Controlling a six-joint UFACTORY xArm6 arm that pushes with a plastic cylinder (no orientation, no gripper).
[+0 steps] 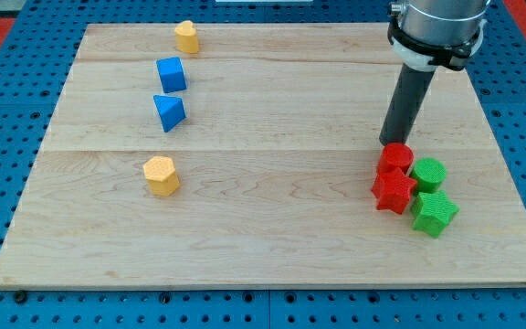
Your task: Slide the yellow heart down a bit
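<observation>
My tip (389, 143) rests on the table (272, 247), touching the upper edge of the red cylinder (396, 157); there is no claw to open or close. The yellow heart (187, 37) sits far off toward the view's top left of that cylinder, untouched, so my tip likely must cross the table first.

Our arm enters from the view's top right, its grey wrist collar cut off by the frame. Our dark rod slants down and leftward, my tip (387, 143) resting about mid-height on the view's right side.
</observation>
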